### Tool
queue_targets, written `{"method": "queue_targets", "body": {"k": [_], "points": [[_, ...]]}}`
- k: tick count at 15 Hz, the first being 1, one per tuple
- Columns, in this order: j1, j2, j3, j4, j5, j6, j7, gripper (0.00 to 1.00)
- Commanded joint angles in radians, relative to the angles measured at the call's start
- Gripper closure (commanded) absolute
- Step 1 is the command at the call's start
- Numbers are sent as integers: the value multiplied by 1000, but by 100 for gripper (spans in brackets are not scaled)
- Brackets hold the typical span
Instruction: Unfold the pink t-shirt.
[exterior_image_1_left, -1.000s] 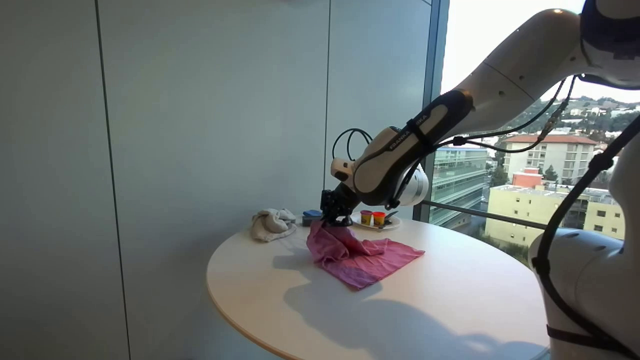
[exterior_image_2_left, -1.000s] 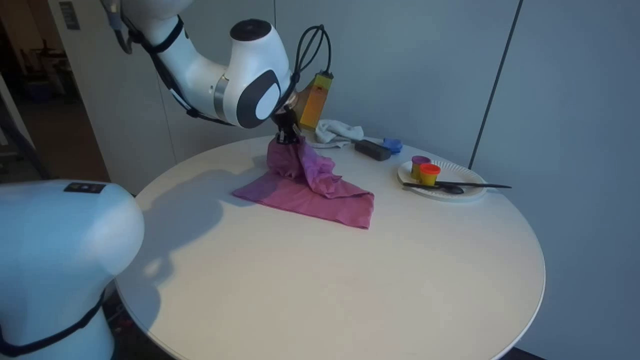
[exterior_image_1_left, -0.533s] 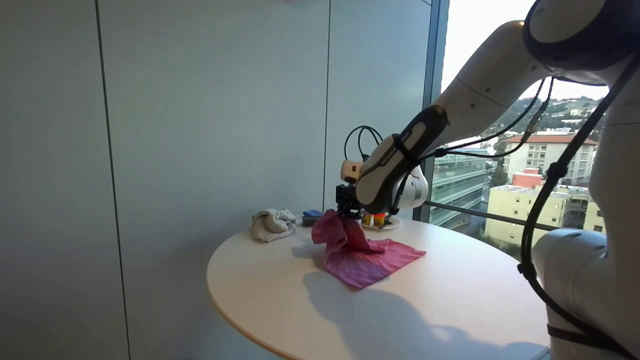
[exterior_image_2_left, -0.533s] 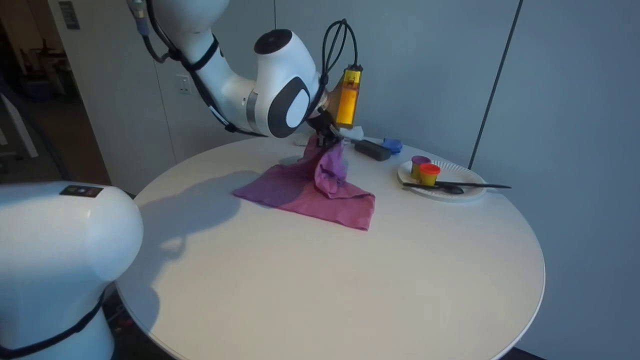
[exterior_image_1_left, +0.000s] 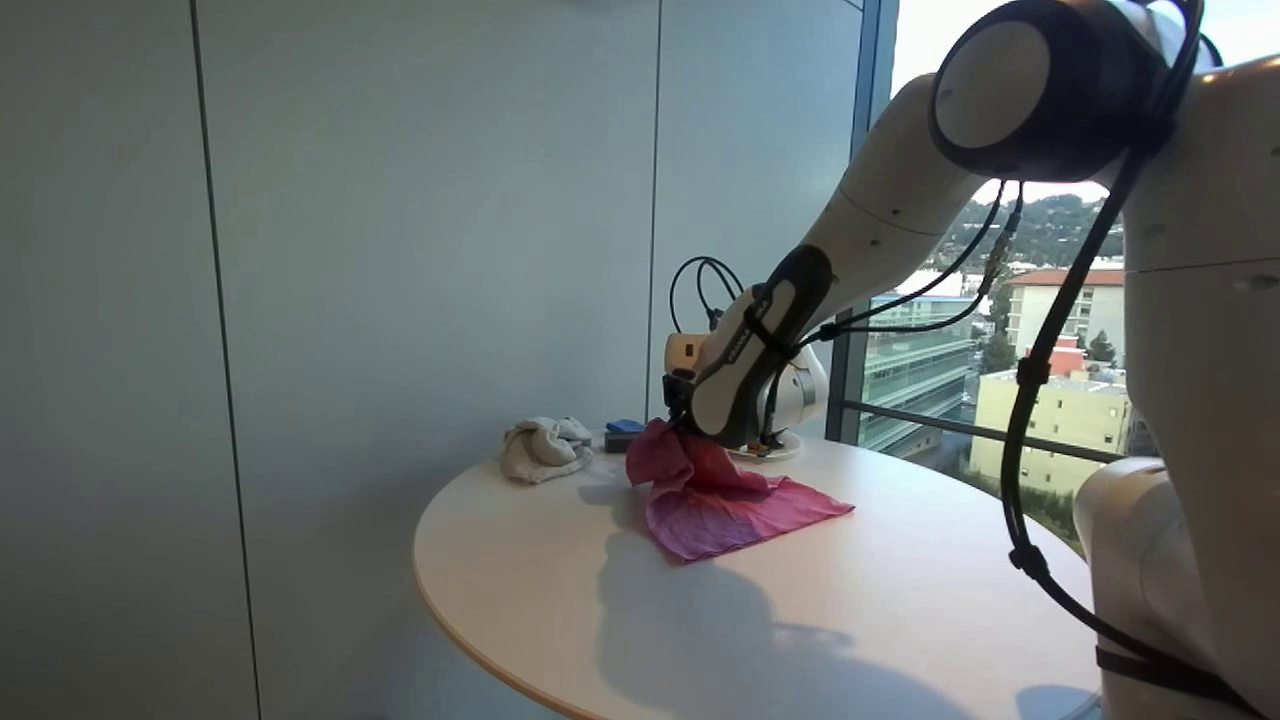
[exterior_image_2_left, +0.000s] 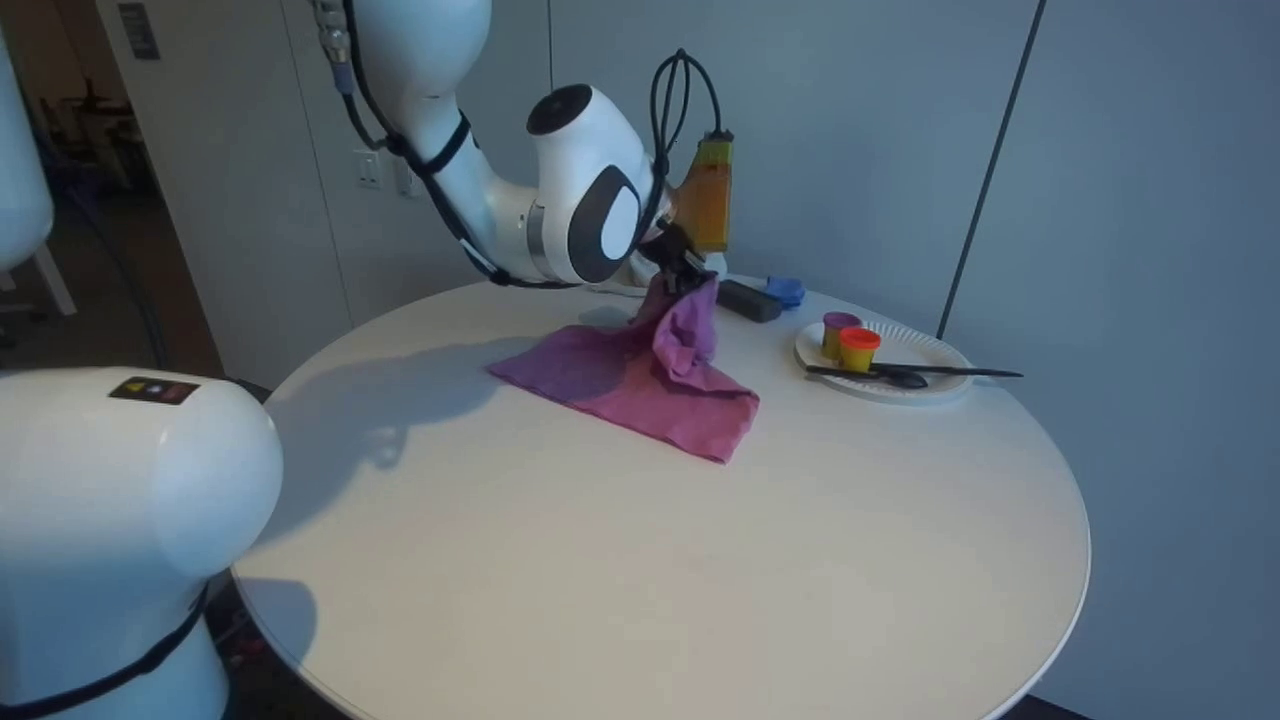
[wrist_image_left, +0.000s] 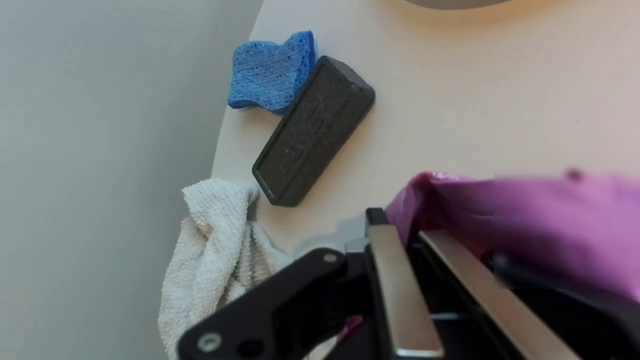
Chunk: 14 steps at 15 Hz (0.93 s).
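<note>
While a nubbly white towel (wrist_image_left: 205, 260) lies in soft folds at the left of the wrist view, a porous blue sponge (wrist_image_left: 270, 72) with wavy edges comes next, just beside a dark oblong block (wrist_image_left: 312, 135). Further right stands my pincer (wrist_image_left: 404, 229), its metal-faced jaws drawn close together, nipping a fold of the pink t-shirt (wrist_image_left: 530, 215); that thin, wrinkled cloth rises to me while its lower part lies spread on the round white table (exterior_image_2_left: 700, 590). Since half a second ago, in an exterior view, the held fold has moved a little rightward and the shirt's left corner has slid after it. Letters pressed into the block defeat me; pale lettering on my arm (exterior_image_1_left: 878, 205) is too small to read.
</note>
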Motion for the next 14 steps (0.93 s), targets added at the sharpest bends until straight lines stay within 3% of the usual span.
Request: {"method": "queue_targets", "body": {"k": [1,2,5,6,7,8,11,14], "points": [[-61,-80,107,-26,-93,7,-3,90],[-105,-139,179,-58,-146,4,18,92],[-152,-203,292,-115,-265,39,125,92],[-257,-224,430,-140,-253,57,116,92],[-134,-215,307,-138,-337,69,208,90],[-135,-201,305,-136,-371,81,238,67],[-121,-180,255,-140,-484,83,362,57],[-133,-194,225,-134,-503,-57,444,33]]}}
